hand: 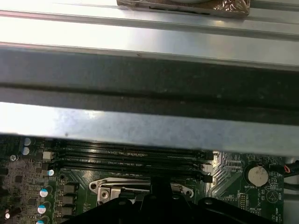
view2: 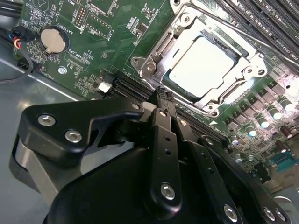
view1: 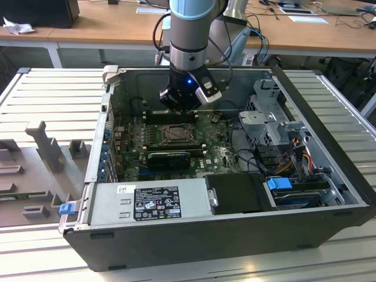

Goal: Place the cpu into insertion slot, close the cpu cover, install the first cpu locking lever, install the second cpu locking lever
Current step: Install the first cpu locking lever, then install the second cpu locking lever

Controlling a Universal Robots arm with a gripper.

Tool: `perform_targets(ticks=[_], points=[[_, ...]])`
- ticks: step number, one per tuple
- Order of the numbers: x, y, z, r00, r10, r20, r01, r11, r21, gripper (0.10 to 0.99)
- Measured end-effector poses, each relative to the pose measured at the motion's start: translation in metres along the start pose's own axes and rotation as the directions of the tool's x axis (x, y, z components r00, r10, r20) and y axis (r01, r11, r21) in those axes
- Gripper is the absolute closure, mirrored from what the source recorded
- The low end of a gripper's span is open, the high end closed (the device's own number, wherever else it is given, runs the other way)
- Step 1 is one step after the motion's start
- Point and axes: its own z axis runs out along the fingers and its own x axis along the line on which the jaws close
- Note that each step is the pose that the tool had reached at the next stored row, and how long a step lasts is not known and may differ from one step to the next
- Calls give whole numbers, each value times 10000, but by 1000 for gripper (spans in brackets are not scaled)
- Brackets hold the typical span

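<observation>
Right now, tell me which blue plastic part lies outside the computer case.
The small blue clip at the case's outer corner, on the exterior view's left. The larger blue tab sits inside, on the drive bay.

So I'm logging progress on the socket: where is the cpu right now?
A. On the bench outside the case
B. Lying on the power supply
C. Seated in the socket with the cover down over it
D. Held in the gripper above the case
C: in the second wrist view the cpu sits in the socket, its pale face showing through the window of the cover lying flat around it.
</observation>
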Motion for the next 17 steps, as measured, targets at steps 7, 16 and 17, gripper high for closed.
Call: perform_targets(ticks=[7,16,17], points=[[3,-29,-8,10000,1,-2,-1,10000,4,980],[-4,8,-358,10000,2,0,-2,10000,1,980],[-5,4,-383,10000,-2,1,2,10000,-2,980]])
